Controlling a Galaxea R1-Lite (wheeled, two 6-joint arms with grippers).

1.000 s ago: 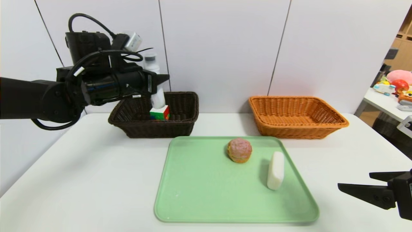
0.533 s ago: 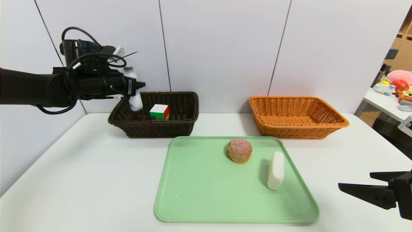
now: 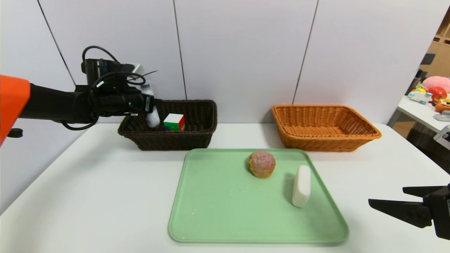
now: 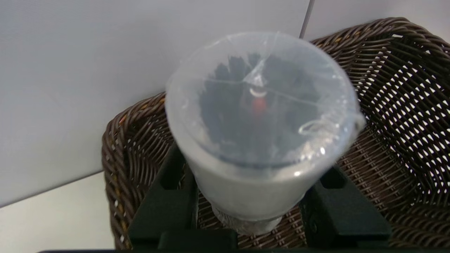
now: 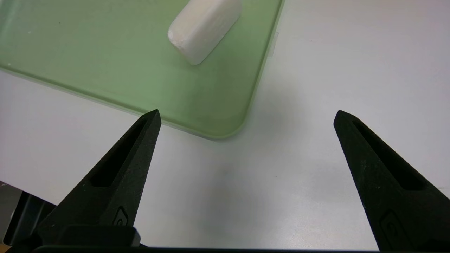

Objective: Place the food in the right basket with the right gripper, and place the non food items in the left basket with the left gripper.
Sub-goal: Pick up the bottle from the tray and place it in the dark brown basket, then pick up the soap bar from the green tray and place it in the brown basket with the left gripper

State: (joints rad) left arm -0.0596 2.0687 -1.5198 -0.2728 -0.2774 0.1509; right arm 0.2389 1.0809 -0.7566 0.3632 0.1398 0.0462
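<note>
— What's the left arm got there?

— A white plastic bottle (image 3: 152, 117), wrapped in clear film. The left gripper (image 3: 150, 105) has its black fingers (image 4: 165, 207) pressed on either side of the bottle, near its lower body. It's held over the near-left corner of the dark brown basket (image 3: 197, 137), with the bottom end dipping inside the rim.

— Anything already in that basket?

— A colour cube (image 3: 174, 122), sitting on the basket floor just beside the bottle. I can't tell if the two touch.

— And the food?

— Both pieces are on the green tray (image 3: 218, 211) in the middle of the white table (image 3: 88, 196). A round bun with a pinkish top (image 3: 261, 163) sits toward the tray's far side, and a white oblong block (image 3: 301, 185) lies near the tray's right edge, a little nearer to us. They're close but apart.

— The orange basket?

— The orange basket (image 3: 365, 135) stands behind the tray's right corner, on the table; the brown one is behind the left corner.

— Right arm?

— The right gripper (image 5: 246, 116) is low over the table off the tray's near-right corner, its two pointed fingers spread wide with nothing between them.
</note>
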